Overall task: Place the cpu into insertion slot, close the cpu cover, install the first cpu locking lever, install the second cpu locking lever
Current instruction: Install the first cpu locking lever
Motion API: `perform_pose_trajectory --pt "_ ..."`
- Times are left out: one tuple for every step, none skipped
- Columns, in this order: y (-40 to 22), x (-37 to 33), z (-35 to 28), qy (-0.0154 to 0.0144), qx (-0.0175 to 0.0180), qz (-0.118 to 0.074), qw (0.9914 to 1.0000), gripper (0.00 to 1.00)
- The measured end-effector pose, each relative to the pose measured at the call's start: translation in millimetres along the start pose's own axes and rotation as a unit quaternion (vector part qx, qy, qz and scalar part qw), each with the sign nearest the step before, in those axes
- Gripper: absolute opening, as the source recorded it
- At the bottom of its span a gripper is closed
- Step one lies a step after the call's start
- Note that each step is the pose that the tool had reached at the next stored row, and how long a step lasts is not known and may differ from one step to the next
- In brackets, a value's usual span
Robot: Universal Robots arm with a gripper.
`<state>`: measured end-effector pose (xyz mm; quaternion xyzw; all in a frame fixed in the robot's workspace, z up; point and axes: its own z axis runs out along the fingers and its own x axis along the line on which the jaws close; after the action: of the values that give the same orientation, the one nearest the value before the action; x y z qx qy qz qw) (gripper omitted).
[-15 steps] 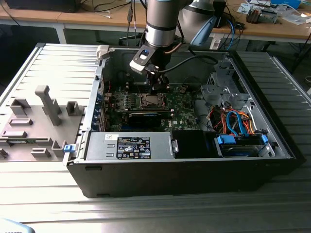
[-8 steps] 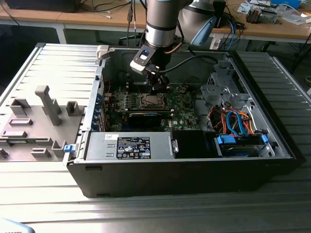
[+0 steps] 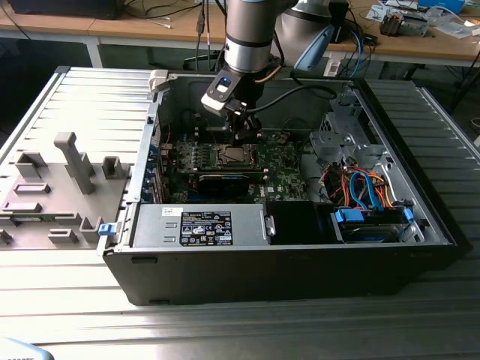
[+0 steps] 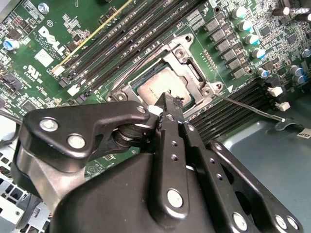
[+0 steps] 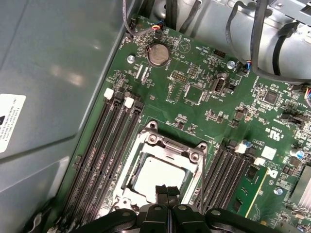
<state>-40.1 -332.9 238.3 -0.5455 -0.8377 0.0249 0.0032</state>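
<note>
Hand (image 5: 167, 193), fingers (image 5: 161, 192) together, over the cpu (image 5: 155, 174).

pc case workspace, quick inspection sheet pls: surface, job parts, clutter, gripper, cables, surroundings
surface: slatted metal table carrying an open computer case
job's things: cpu seated on the green motherboard, cpu cover lying flat around it; one thin locking lever angled away from the socket, looks unlatched
clutter: grey fixture blocks on the table at the exterior view's left
grippers: gripper above the cpu's edge, jaws together, nothing seen held
cables: orange and blue wires by the drive bay; black cables beside the board
surroundings: wooden bench with gear behind the case
</note>
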Motion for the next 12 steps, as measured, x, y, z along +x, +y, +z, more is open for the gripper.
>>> perform_pose_trajectory --pt "0.0 0.0 0.0 -0.0001 0.0 -0.001 1.0 0.11" --pt "0.0 0.0 0.0 -0.0001 -0.0001 -0.003 1.0 0.11" --pt "0.0 0.0 0.0 -0.0002 -0.0001 -0.004 0.99999 0.11" --pt "0.0 0.0 0.0 -0.0003 -0.0001 -0.006 0.99998 0.11" --pt "0.0 0.0 0.0 -0.0003 -0.0001 -0.006 0.99998 0.11" --pt "0.0 0.0 0.0 -0.0003 -0.0001 -0.007 0.99997 0.11" --pt "0.0 0.0 0.0 -0.0004 -0.0002 -0.008 0.99996 0.11" --pt "0.0 0.0 0.0 -0.0005 -0.0002 -0.01 0.99995 0.11" --pt "0.0 0.0 0.0 -0.0005 -0.0002 -0.011 0.99994 0.11" --pt "0.0 0.0 0.0 -0.0005 -0.0002 -0.011 0.99994 0.11" --pt "0.0 0.0 0.0 -0.0006 -0.0002 -0.013 0.99992 0.11" --pt "0.0 0.0 0.0 -0.0006 -0.0002 -0.013 0.99991 0.11"
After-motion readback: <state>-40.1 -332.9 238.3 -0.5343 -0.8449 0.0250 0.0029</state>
